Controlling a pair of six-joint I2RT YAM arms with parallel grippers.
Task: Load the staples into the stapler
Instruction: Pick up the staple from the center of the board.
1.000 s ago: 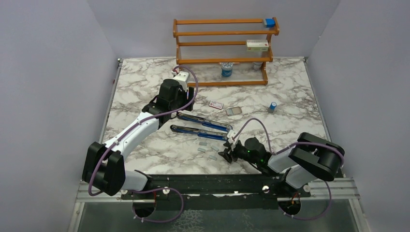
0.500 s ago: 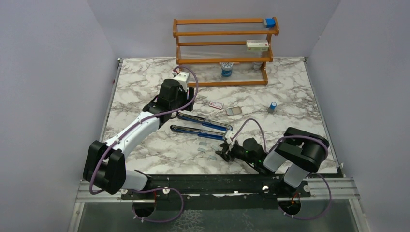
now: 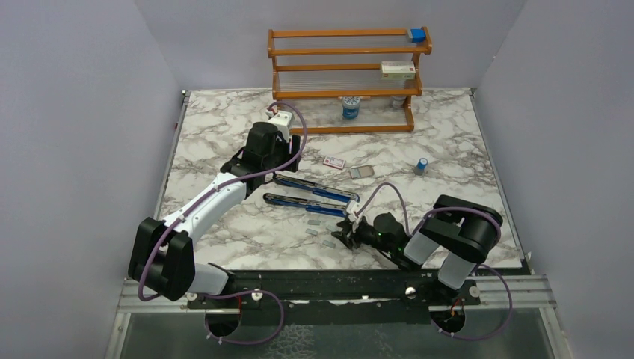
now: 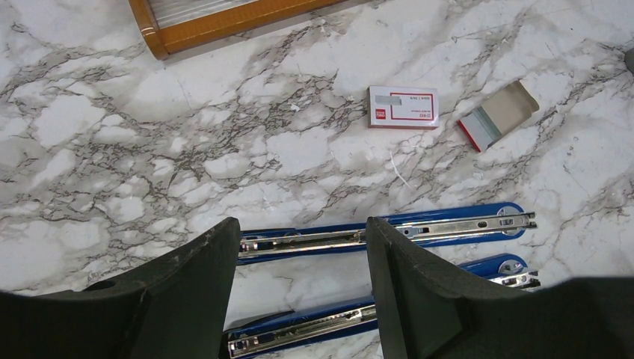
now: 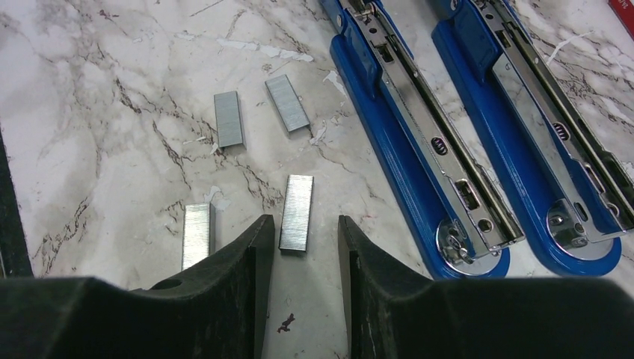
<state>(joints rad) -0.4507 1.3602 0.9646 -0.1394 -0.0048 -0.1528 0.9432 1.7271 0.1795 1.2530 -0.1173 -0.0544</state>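
Two blue staplers lie swung open on the marble, side by side with the metal channels (image 5: 437,142) facing up. My left gripper (image 4: 299,232) is open above the staplers' left ends, one finger on each side of a stretch of the upper one (image 4: 389,233). Several short silver staples (image 5: 228,120) lie loose left of the staplers' round ends. My right gripper (image 5: 303,224) is low over the table and open, with nothing held. One strip of staples (image 5: 297,212) lies just ahead of its tips, in line with the gap. Another strip (image 5: 198,235) lies beside the left finger.
A pink-and-white box (image 3: 334,162) and a grey tray (image 3: 362,172) lie behind the staplers. A small blue cylinder (image 3: 422,165) stands to the right. The wooden rack (image 3: 344,75) at the back holds a blue block (image 3: 416,34), a box and a jar.
My right gripper has crept forward to the staples and its jaws have narrowed. The right arm's elbow swung left. The left arm has not moved.
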